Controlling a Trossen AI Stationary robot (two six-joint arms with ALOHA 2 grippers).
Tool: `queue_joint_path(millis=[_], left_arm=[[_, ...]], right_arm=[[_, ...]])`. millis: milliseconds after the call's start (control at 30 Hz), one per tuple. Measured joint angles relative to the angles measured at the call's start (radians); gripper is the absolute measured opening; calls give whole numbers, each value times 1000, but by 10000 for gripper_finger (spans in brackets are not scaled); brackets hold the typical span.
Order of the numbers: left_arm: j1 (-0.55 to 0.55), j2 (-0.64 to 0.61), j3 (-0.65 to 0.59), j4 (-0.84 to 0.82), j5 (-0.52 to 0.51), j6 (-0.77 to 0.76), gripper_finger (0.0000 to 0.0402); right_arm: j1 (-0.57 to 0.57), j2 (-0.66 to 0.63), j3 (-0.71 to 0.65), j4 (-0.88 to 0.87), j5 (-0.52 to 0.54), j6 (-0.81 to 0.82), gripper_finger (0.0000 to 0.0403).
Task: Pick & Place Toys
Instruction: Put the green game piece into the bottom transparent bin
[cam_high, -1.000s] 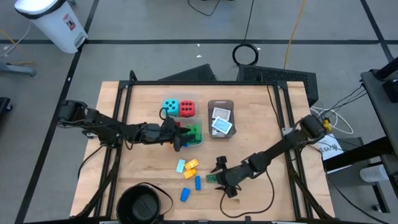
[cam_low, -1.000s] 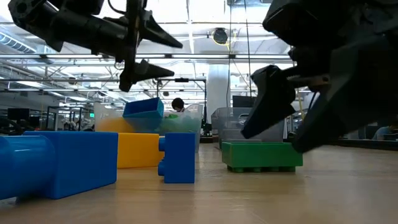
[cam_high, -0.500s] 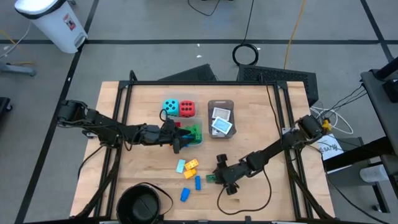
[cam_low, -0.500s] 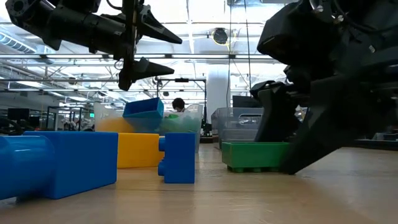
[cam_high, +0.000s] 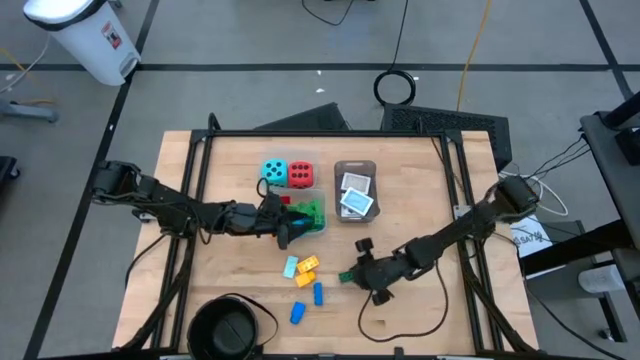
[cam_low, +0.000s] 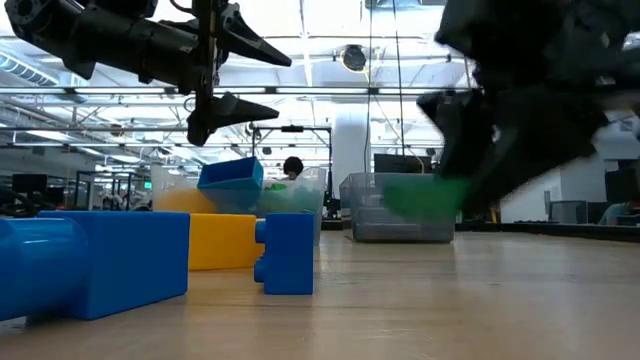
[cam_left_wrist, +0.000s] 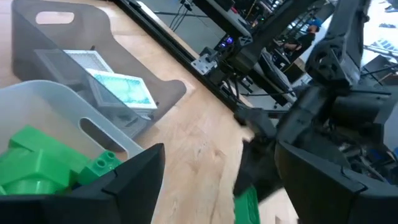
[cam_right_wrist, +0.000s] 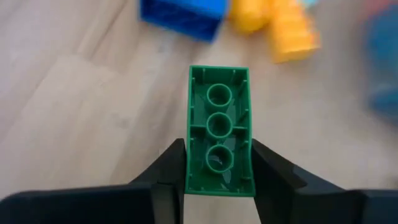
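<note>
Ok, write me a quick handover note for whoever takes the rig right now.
Right pincer: shut on a green brick, lifted off the table near the front.
Left pincer: open, empty, hovering at the clear tub.
Done: green and red bricks lie in that tub; white cards lie in the grey tray.
Left: teal die and red die sit in a second clear container behind the tub; loose blue, yellow and orange bricks lie at the table's front.

Dice: one teal die and one red die, both with dark pips. Loose bricks: green brick, yellow brick, blue brick. Cards: white with light blue print.
</note>
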Motion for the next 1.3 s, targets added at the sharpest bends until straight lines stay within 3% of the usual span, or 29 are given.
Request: queue_joint_path(millis=[200,400,667,1033,1300], left_arm=[[-9,0,0,7,-4,0,304],[-26,1,0,3,-7,1,312],[-40,27,27,4,-14,26,314],[-54,270,280,0,70,170,313],[-21,372,364,-3,85,126,277]], right_arm=[[44,-83,-1,-112,285,-31,108],[82,-91,-1,-84,534,-129,108],[75,-91,-1,-45,551,-177,110],[53,-91,-1,10,604,-201,110],[77,-91,-1,52,709,-205,110]])
